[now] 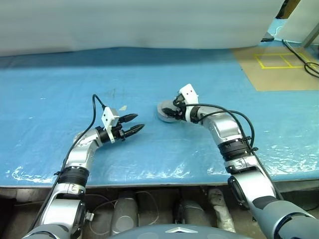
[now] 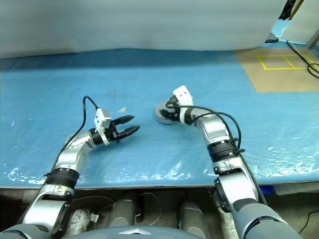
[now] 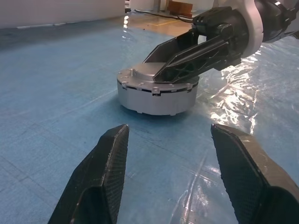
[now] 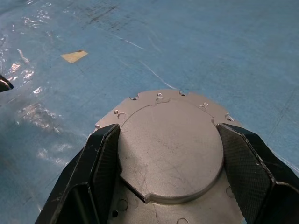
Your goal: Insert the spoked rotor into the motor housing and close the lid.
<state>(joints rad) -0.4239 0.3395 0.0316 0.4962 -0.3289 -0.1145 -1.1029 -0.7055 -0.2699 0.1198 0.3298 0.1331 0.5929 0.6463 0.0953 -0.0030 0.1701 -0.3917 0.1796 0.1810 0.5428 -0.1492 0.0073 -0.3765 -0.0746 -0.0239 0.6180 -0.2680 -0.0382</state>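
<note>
Black ribbed fingers of the right claw (image 4: 170, 168) stood either side of a raised round plate on top of the lid (image 4: 170, 149), spread wide and pressed against or lying just beside its edge; whether they truly gripped it could not be told. That lid, a pale grey cast-metal disc with a matt, faintly scratched face, small screw holes and notched lugs round its rim, sat on the motor housing (image 3: 156, 95), a short silver drum with a dark seam between the two parts. The spoked rotor was presumably shut inside, so the assembly looked nearly done. It rested on the blue surface (image 1: 60, 79), a glossy, creased plastic sheet, near its middle and just ahead of the right arm. The left claw (image 1: 131, 125) hung open and empty, well apart from the housing and pointing toward it. The risks, as a judgement: the seam might mean the lid was not fully seated, and a push off-centre could tilt it or jam a lug; the slick sheet might let the smooth drum slide with nothing bracing it; and lifting away with fingers against the plate could drag the lid off again. A scrap of tan tape (image 4: 74, 56) lay harmlessly aside.
</note>
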